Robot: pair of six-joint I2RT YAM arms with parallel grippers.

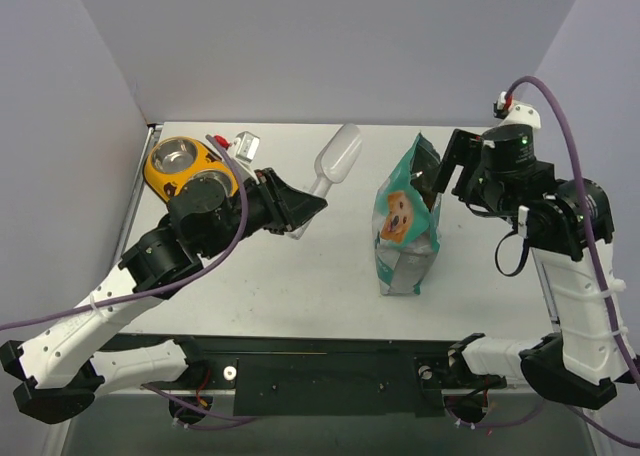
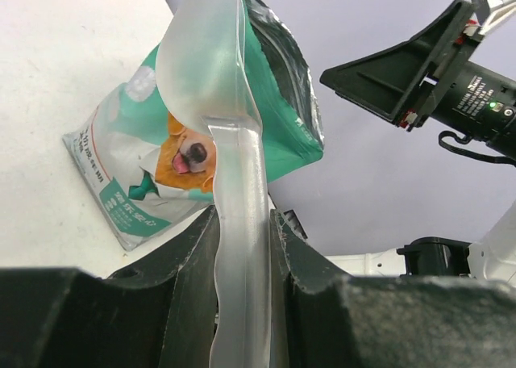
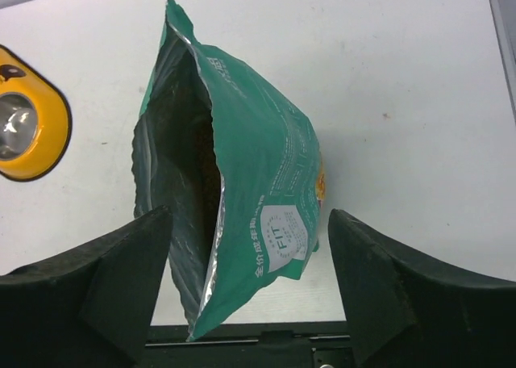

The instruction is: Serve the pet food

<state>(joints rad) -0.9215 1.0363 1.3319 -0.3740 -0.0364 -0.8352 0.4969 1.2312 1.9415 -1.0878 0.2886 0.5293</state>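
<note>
Pinching the clear scoop by its handle, the left claw sits at 9 o'clock of the pouch, scoop pointing toward 1 o'clock, open tabletop between. Down inside the pouch's open mouth lies the pet food, pouch axis 6-to-12. The right claw, spread wide, flanks that mouth from 3 o'clock and is the nearer arm.

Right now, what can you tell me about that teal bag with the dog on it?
The pet food pouch is teal and white glossy plastic, silver-lined, with a golden dog face. It stands upright on the table, mouth open, brown kibble dimly visible inside. The right arm's open jaws are beside its top; contact is unclear.
</note>
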